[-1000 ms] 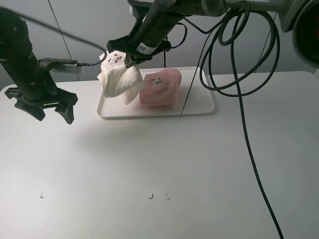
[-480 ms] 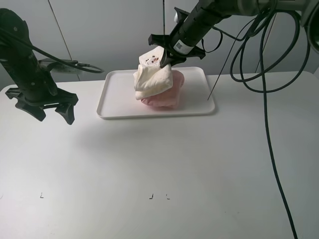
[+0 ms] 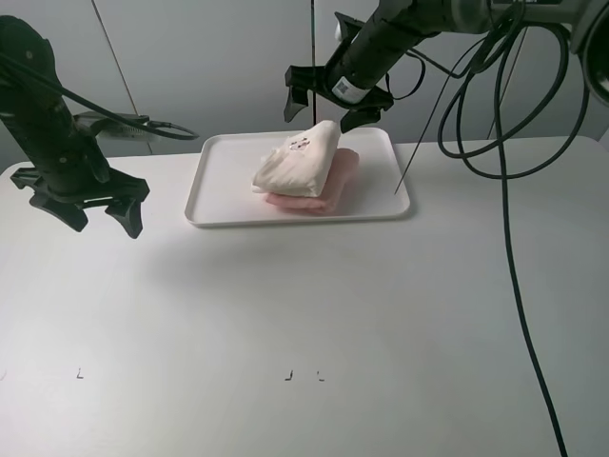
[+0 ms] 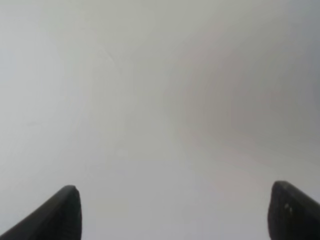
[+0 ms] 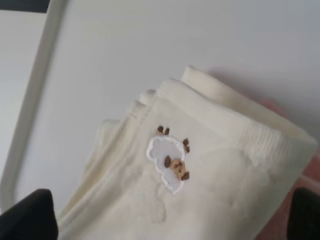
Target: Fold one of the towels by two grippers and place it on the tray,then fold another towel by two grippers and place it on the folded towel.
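You have a white table (image 3: 314, 314) carrying the load. Directly on it, toward its far edge, lies the white tray (image 3: 221, 195), flat, long side across. Nearer you, small dark marks (image 3: 288, 376) show on the surface; what they are cannot be told.

— Where does the tray (image 3: 219, 190) sit?
— On the surface (image 3: 304, 324), at the middle of its far edge.
— And in it?
— The folded towel (image 3: 335, 181) lies in the tray, and another towel (image 3: 295, 164) lies on top of it, tilted, its high end toward the far edge.
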`<state>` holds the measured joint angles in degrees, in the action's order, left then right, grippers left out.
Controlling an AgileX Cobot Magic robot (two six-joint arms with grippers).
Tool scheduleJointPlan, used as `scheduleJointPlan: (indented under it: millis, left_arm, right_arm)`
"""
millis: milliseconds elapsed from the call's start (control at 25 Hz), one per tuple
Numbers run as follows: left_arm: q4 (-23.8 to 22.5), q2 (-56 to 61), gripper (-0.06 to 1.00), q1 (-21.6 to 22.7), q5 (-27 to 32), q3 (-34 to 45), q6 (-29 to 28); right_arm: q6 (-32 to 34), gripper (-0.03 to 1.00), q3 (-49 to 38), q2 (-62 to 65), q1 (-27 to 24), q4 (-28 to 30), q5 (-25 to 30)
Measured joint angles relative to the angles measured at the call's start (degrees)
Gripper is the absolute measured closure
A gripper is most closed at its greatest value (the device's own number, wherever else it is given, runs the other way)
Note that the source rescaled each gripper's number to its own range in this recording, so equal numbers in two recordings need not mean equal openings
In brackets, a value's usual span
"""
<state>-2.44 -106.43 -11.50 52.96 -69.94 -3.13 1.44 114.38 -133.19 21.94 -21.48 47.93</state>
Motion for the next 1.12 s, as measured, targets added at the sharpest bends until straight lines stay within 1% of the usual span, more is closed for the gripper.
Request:
scheduleJointPlan:
  millis: [160,280,400,520,640,720,840,920,1120]
  left_arm:
    - [0.00,0.09,-0.02,0.00,0.00,0.00,0.14]
    - [0.00,1.81,-0.02,0.00,-0.51,0.00,0.24]
    - [0.00,7.16,-0.02,0.00,-3.75,2.34,0.14]
    - [0.00,14.99,-0.02,0.00,-8.02,8.38,-0.47]
    - [0.00,23.17,-0.02,0.00,-10.50,16.04,-1.05]
    - [0.00,28.99,-0.02,0.00,-10.93,20.98,-1.89]
    - [0.00,37.40,-0.02,0.00,-11.29,26.22,-2.42]
    - [0.00,42.50,-0.02,0.00,-10.98,28.31,-2.52]
    - [-0.67,54.58,-0.02,0.00,-7.90,30.36,-2.64]
  right_arm:
    - [0.22,-0.03,0.00,1.87,0.00,5.75,2.78]
    - [0.58,-0.03,0.00,5.29,0.00,11.23,4.82]
    - [1.34,-0.03,0.00,9.23,0.00,16.14,7.07]
    - [1.70,-0.03,-2.01,14.24,-0.09,18.08,7.98]
    - [1.79,-0.03,-9.39,21.04,-0.09,18.77,5.44]
    - [1.56,-0.03,-16.98,26.70,-0.09,19.17,2.26]
    - [1.45,-0.03,-28.81,35.53,-0.09,19.87,-2.16]
    - [1.45,-0.03,-36.57,41.95,-0.09,20.67,-4.71]
    - [1.53,-0.03,-52.71,56.99,-0.09,20.79,-6.28]
